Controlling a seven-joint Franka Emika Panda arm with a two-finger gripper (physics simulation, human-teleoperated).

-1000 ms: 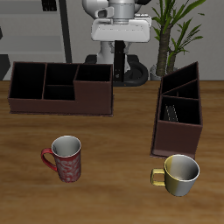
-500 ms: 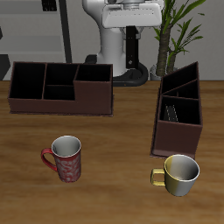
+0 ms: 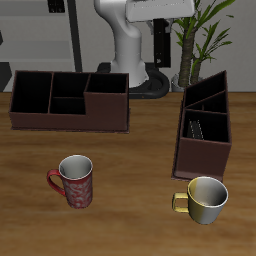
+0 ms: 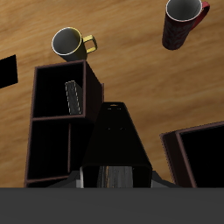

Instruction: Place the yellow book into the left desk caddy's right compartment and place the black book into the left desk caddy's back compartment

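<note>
Quick count from where I'm standing: two desk caddies, two mugs, two books, one arm.

The left desk caddy (image 3: 203,150) sits with its narrow end toward the table's front edge, and the other caddy (image 3: 68,112) shows its long side across the table (image 3: 130,215), well apart from it. The yellow book (image 3: 196,128) is already standing on edge in the right compartment (image 4: 54,89), the big undivided section (the cover looks more tan-grey than yellow, honestly).

The black book (image 4: 118,138) is up in the air. In the wrist view it fills the middle of the shot, hanging from the gripper (image 4: 118,171) over the left desk caddy's edge. The fingers look clamped on either side of it, though the book hides the tips, so I'm only fairly sure. In the exterior view the arm is high at the back, partly cut off by the frame.

The mugs are one yellow mug (image 3: 206,199) just in front of the left desk caddy, and one red patterned mug (image 3: 75,181) in front of the other caddy. Both are upright. A potted plant (image 3: 203,30) stands behind the table.
</note>
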